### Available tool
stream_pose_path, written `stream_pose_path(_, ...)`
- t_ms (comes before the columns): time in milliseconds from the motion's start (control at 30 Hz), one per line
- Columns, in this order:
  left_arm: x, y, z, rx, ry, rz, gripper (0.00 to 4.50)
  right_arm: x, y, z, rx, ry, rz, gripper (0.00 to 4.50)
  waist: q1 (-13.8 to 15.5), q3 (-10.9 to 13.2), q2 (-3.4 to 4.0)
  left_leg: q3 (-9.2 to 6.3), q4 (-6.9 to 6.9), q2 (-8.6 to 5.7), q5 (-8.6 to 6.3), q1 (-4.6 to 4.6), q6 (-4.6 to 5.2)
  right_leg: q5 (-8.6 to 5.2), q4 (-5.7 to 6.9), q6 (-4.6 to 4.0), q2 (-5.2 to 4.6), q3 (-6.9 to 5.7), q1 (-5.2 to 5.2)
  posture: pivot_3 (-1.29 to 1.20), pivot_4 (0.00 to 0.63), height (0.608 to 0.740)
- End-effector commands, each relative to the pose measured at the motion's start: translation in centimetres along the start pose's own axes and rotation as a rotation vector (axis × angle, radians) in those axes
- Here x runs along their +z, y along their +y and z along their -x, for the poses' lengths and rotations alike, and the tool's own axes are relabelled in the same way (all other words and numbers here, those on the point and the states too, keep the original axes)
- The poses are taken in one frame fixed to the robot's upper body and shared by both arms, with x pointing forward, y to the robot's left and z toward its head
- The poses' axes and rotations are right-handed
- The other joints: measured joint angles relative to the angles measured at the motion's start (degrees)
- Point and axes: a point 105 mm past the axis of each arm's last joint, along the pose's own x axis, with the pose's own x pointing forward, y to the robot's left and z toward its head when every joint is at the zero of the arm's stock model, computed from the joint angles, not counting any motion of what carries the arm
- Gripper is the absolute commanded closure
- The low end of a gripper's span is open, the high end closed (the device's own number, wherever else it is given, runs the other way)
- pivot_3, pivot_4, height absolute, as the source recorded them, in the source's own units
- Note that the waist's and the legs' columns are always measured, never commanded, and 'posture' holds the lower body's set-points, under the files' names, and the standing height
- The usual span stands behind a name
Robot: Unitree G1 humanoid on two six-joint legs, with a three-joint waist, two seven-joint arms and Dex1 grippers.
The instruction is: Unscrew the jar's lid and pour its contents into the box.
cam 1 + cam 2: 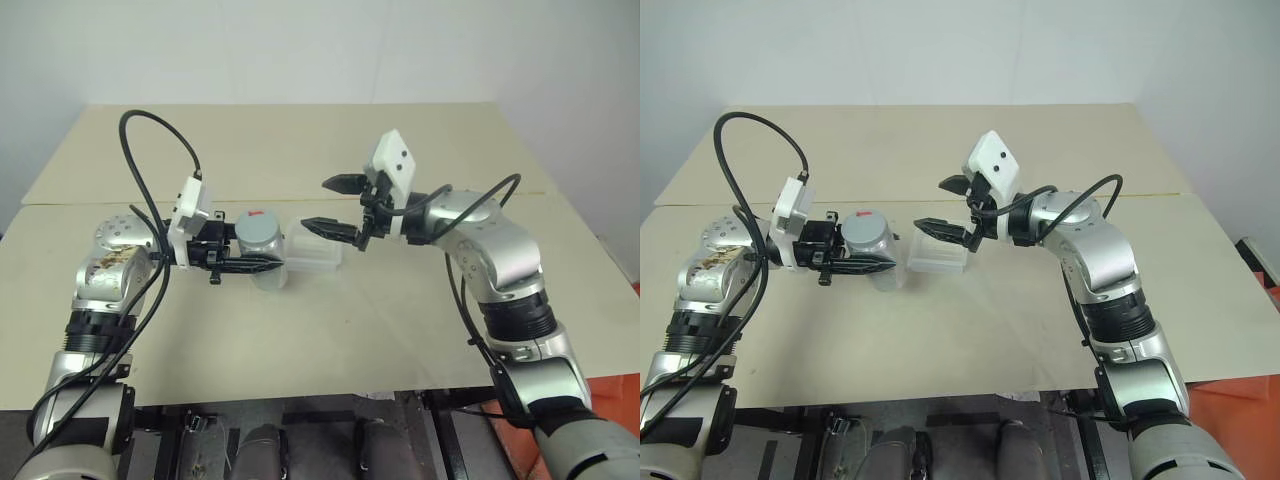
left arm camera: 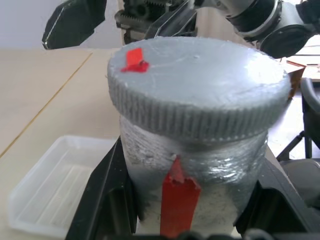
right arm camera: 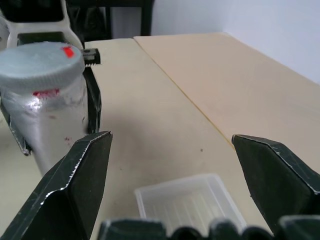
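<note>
With the lid (image 1: 258, 228) on and the jar (image 1: 264, 262) held upright above the table (image 1: 420, 330), the risk is a slip: if the right claw (image 1: 338, 207) closes off-centre on the ribbed cap, the twist could spin the jar in its holder or tip it toward the box (image 1: 315, 247) lying just beside it on the right. The left claw (image 1: 262, 262) is clamped shut around the jar's body below the lid. The right claw hangs spread wide and empty, just right of the jar, above the box, touching nothing.
</note>
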Motion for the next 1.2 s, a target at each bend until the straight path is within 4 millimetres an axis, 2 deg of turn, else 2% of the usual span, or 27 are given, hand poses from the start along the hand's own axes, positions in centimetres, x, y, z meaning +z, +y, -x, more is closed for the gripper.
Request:
stream_pose_path(33,1.5,0.0,0.0,-0.017,-0.014,-0.061,2.54,1.5,0.0,0.7,-0.006,-0.048,0.046,0.04,-0.19,0.0,0.0,0.0,0.0,0.0,0.0,0.0,0.0,0.0,0.0,0.0,0.0,0.01,0.0,0.0,0.15,0.74)
stream_pose_path(133,1.5,0.2,-0.1,-0.017,-0.015,-0.061,2.54,1.6,0.4,1.1,0.018,-0.055,0.047,0.04,-0.01,0.0,0.0,0.0,0.01,0.0,0.0,0.0,0.0,0.0,0.01,0.0,0.0,0.01,0.0,0.0,0.15,0.74)
stream_pose_path(233,1.4,0.6,-0.3,-0.007,-0.013,-0.059,2.54,2.8,1.6,1.1,0.079,-0.092,0.061,0.04,0.26,0.0,0.0,0.0,0.01,0.0,-0.01,-0.01,0.01,0.0,-0.01,0.0,0.0,0.0,0.01,0.0,0.15,0.74)
stream_pose_path(333,1.4,0.7,-0.5,-0.012,-0.013,-0.058,2.54,4.0,2.8,0.7,0.123,-0.133,0.065,0.04,0.23,0.0,0.0,-0.01,0.02,-0.01,0.0,-0.01,0.01,0.0,-0.01,0.0,0.0,0.0,0.02,0.0,0.15,0.74)
stream_pose_path(467,1.4,0.7,-0.8,-0.024,-0.014,-0.053,2.54,4.5,4.2,0.1,0.177,-0.154,0.09,0.04,0.22,0.0,0.0,-0.01,0.02,0.0,0.0,0.0,0.01,0.0,0.01,0.0,0.0,0.0,0.02,0.0,0.15,0.74)
stream_pose_path(900,1.1,0.3,-1.3,-0.054,-0.009,-0.037,2.54,4.8,5.7,-3.3,0.202,-0.133,0.096,0.04,0.11,0.0,0.0,-0.01,0.04,-0.01,0.0,-0.01,0.0,0.0,0.02,0.0,0.0,0.0,0.01,0.0,0.15,0.74)
stream_pose_path(1200,1.1,0.2,-1.0,-0.015,-0.027,-0.022,2.54,4.2,4.9,-4.5,0.142,-0.102,0.046,0.04,0.13,0.0,0.0,-0.01,0.03,0.0,0.0,-0.01,0.0,0.0,0.03,0.0,0.0,-0.01,0.01,0.0,0.15,0.74)
